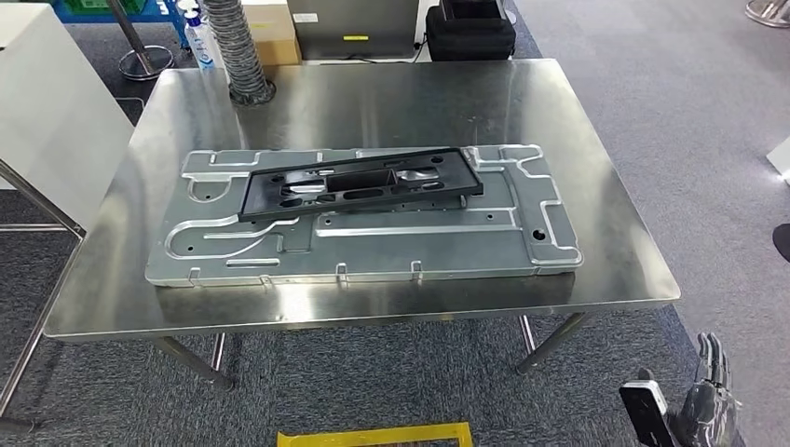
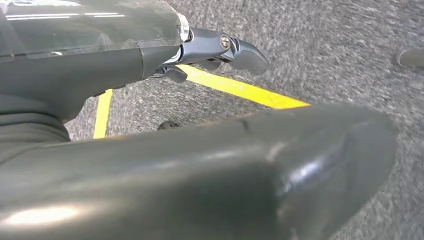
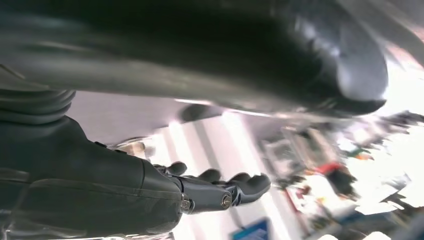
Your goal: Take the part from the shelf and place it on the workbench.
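Now black part [image 1: 361, 182] atop workbench [image 1: 596, 233]

I see a steel desk [image 1: 596, 251] on slim metal legs, its top throwing back soft overhead light. Grey carpet [image 1: 671, 102] covers the floor around the desk, and yellow floor tape [image 1: 373, 435] lies in front of the desk's near edge. Beyond the desk's far edge stand a ribbed grey hose [image 1: 233, 47], a cardboard box [image 1: 275, 33] and a black case [image 1: 470, 33]. To the desk's left a white panel [image 1: 47, 112] leans in.
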